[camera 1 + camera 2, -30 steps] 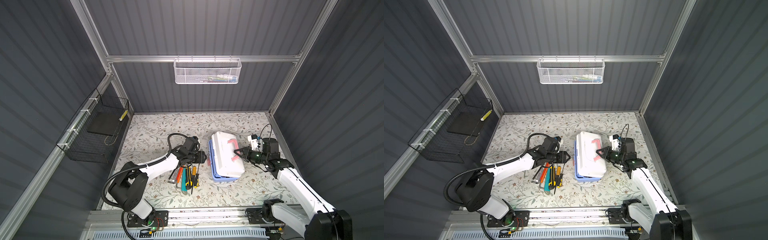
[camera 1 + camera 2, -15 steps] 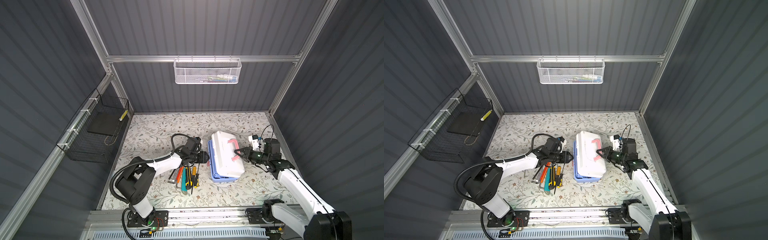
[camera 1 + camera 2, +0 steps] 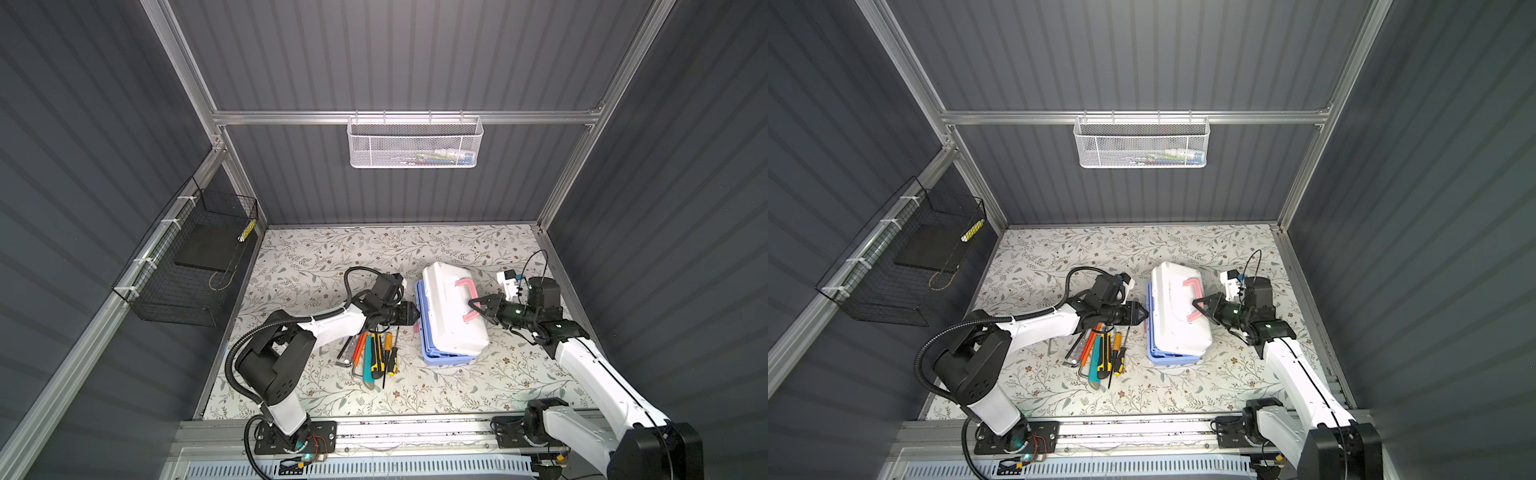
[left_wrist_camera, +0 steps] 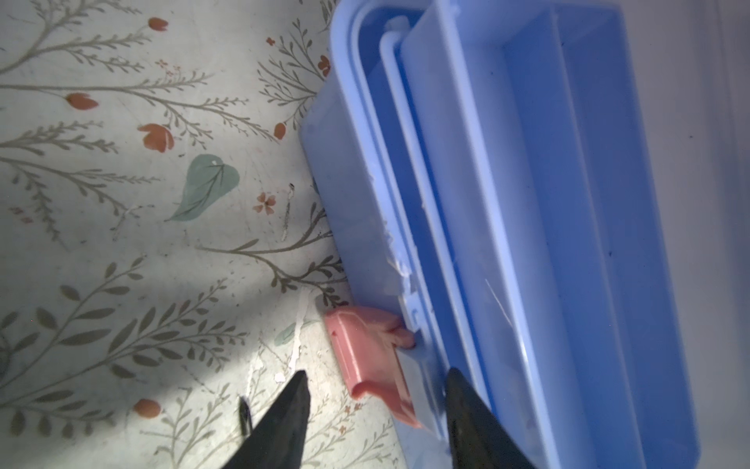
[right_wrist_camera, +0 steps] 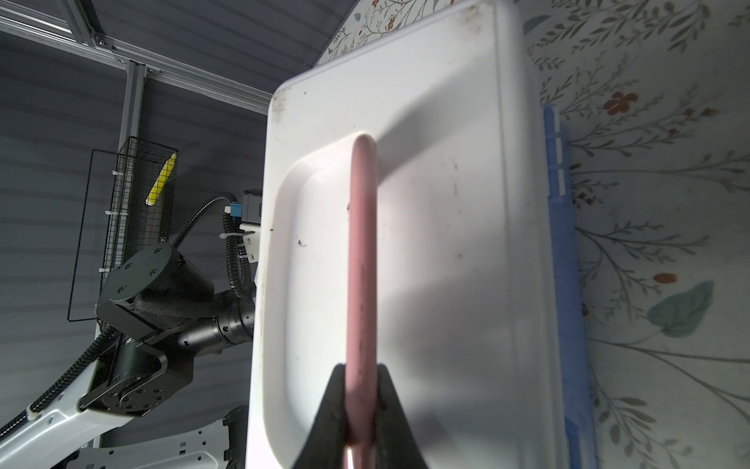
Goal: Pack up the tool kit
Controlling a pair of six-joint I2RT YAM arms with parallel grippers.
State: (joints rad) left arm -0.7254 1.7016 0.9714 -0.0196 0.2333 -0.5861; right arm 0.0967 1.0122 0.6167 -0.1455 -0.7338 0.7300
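Left claw (image 3: 414, 314) has crept in against the box's (image 3: 453, 328) left-arm side and that arm's elbow has swung up; right claw (image 5: 361, 367) has barely shifted. Tools (image 3: 376, 353) lie loose in a bunch just front of the box on that same side, none packed. Left claw is half-wide, straddling the pink latch (image 4: 365, 357) on the blue base (image 4: 357, 211), gripping nothing; one finger (image 4: 466, 406) sits at the rim. Right claw, on the box's opposite side, is pinched tight on the pink handle (image 5: 363, 243), tipping the white lid (image 5: 446, 264) up so the tray (image 4: 527, 203) shows. Risks, my read: handle pivots, so lid can swing or slam back onto the left finger; nothing pins the base, so a shove on the latch slides the box and skews it under the lid. Mesh basket (image 3: 413, 141) hangs far behind the box, wire basket (image 3: 187, 266) far off its left-arm side; neither matters.
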